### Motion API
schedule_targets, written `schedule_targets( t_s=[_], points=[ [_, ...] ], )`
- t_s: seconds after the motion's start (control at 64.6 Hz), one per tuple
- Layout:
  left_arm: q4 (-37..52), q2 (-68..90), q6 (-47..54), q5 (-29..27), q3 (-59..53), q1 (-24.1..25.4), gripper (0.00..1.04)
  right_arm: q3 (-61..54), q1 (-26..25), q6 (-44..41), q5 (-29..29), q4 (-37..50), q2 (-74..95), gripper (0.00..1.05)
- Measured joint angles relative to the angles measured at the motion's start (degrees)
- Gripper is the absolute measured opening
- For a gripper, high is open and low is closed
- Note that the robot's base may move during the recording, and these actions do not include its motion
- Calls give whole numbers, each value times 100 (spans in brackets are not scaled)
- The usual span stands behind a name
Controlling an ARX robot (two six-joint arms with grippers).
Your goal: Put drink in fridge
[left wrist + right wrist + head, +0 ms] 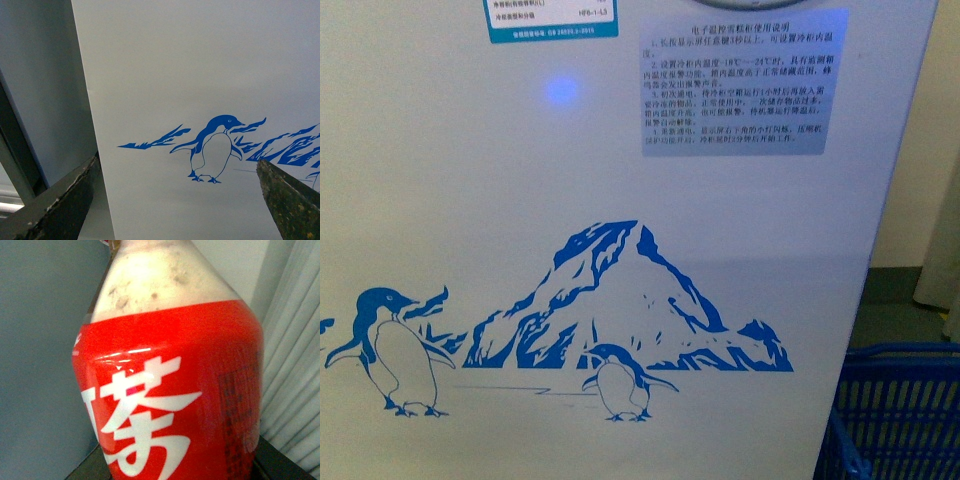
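Observation:
The fridge fills the front view: its white front panel with the blue penguin-and-mountain graphic, close up. Neither arm shows there. In the right wrist view the drink fills the frame, red label with white characters, pale foamy shoulder above; my right gripper is shut on it, its dark fingers just showing at the label's base. The cap is out of view. In the left wrist view my left gripper is open and empty, dark fingers spread wide, facing the fridge's panel and a penguin.
A blue plastic basket stands on the floor at the fridge's right. A pale wall and a grey floor strip lie behind it. In the left wrist view a grey surface borders the fridge's edge. Pale ribbed panels show beside the bottle.

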Motion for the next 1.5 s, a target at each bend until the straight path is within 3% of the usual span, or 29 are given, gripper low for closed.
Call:
schedule_targets(
  t_s=[0.248,0.263,0.279,0.62,1.503],
  points=[
    [0,0,0,-2,0,0,97,-317,472,592,254,-1172,-2175,39],
    [0,0,0,-2,0,0,97,-398,1158,660,1342,-2103,-3613,39],
    [0,0,0,-2,0,0,97,-398,1609,664,1803,-2472,-3971,39],
    [0,0,0,0,0,0,97,-424,2865,586,3342,-2330,-4122,39],
    [-2,0,0,2,0,0,97,-518,3016,516,3501,-2330,-4122,39]
  ],
)
